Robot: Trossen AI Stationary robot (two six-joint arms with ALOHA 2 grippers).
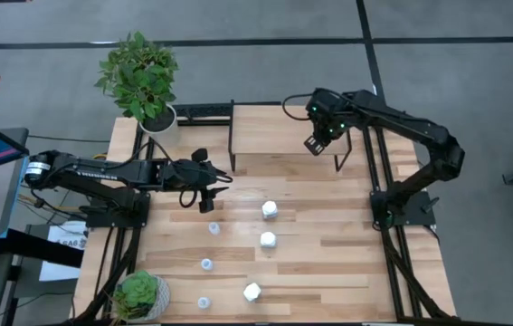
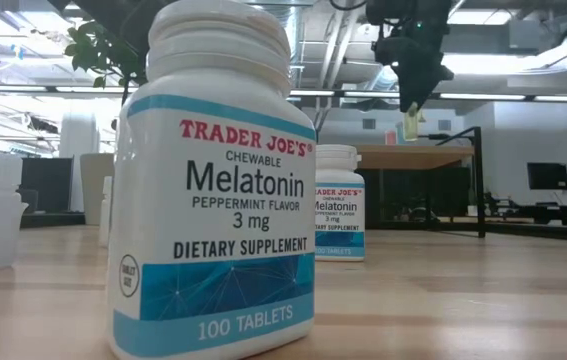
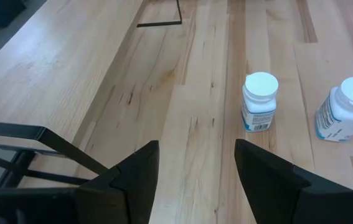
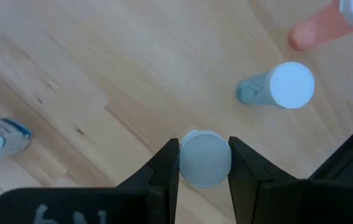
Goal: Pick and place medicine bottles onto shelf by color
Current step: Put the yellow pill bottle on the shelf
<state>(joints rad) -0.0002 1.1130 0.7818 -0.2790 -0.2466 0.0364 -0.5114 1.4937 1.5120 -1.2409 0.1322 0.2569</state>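
Note:
My right gripper hangs over the right part of the shelf, shut on a small pale-capped medicine bottle. On the shelf board under it stand a greenish bottle with a white cap and a reddish one. My left gripper stands open above the table, left of three chunky white bottles. Three small bluish bottles stand upright on the table nearer the front edge. My right gripper pinches the small bottle between its two fingers, on opposite sides of the top end. The fingers come from above, pointing steeply down. The bottle hangs upright below the fingertips, clear of the shelf board.
A potted plant stands at the table's far left corner and a smaller one at the near left corner. A bluish bottle shows at the edge of the right wrist view. The shelf's black legs rise between the arms.

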